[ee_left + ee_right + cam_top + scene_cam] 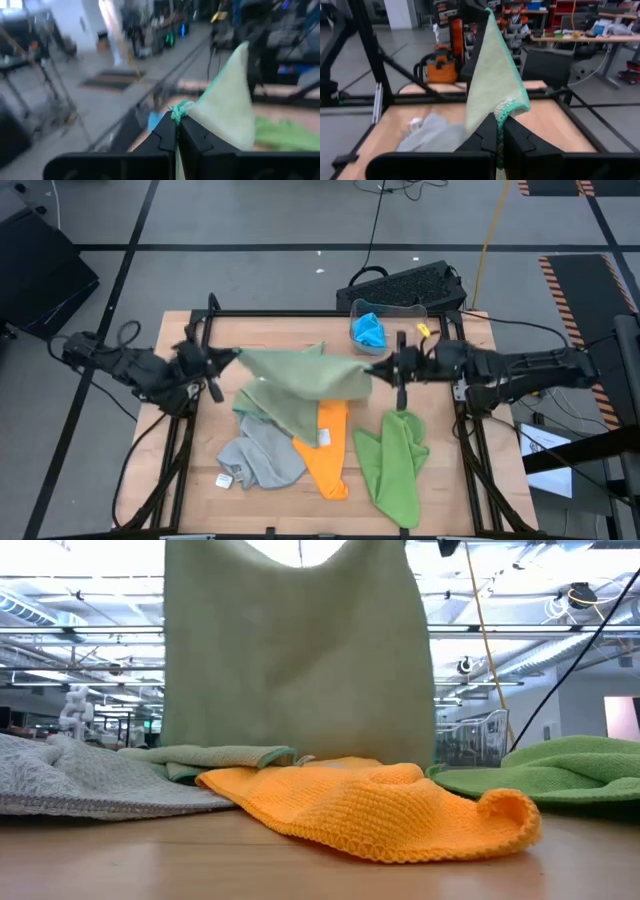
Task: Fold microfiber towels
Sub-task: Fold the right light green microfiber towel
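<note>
Both arms hold one sage green towel (pixel 300 380) up over the middle of the table (pixel 450 500), the left gripper (pixel 232 356) pinching one top corner and the right gripper (pixel 372 370) pinching the other, each pair of fingers clenched tight on the hemmed edge. In the low view the cloth hangs as a broad sheet, its lower edge down among the cloths on the table. An orange towel (pixel 328 450), a grey towel (pixel 260 460) and another sage towel (pixel 215 757) lie under it, with a lime green towel (pixel 395 465) off to the right and a bright blue one in a clear bin (pixel 385 313) at the back. To do this step well, the two corners should stay level and the top edge taut, so the sheet hangs square. It probably needs lifting clear of the heap before being laid flat on bare wood, or it may drag the orange towel along.
</note>
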You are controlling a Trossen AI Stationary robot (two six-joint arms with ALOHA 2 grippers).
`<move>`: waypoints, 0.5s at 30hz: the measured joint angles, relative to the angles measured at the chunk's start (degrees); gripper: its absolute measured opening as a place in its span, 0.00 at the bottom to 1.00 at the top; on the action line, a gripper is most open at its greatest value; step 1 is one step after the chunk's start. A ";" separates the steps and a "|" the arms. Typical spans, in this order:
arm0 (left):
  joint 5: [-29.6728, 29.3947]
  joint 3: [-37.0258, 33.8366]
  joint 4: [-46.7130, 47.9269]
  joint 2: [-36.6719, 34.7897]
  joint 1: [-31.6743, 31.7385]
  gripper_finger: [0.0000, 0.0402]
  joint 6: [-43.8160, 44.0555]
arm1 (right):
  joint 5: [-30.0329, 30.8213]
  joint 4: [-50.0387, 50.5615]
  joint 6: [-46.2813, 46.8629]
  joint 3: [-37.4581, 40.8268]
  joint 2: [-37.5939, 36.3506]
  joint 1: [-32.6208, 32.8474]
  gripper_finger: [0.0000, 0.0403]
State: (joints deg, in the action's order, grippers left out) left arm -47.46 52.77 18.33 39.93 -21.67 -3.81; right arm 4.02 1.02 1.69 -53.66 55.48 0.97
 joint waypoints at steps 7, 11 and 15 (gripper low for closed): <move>24.44 0.03 0.37 -1.60 6.12 0.02 2.75 | -7.36 3.43 2.63 -3.19 0.36 -1.93 0.00; 32.50 -0.06 12.42 -0.96 4.34 0.02 13.59 | -7.32 5.88 5.36 -1.40 0.31 2.49 0.00; 36.45 -2.88 16.67 0.47 0.07 0.02 23.67 | -7.53 6.44 9.72 2.00 0.44 7.62 0.00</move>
State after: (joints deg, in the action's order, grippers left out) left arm -11.02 49.89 35.01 40.39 -21.60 19.86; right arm -3.51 7.47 11.40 -51.66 55.92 8.59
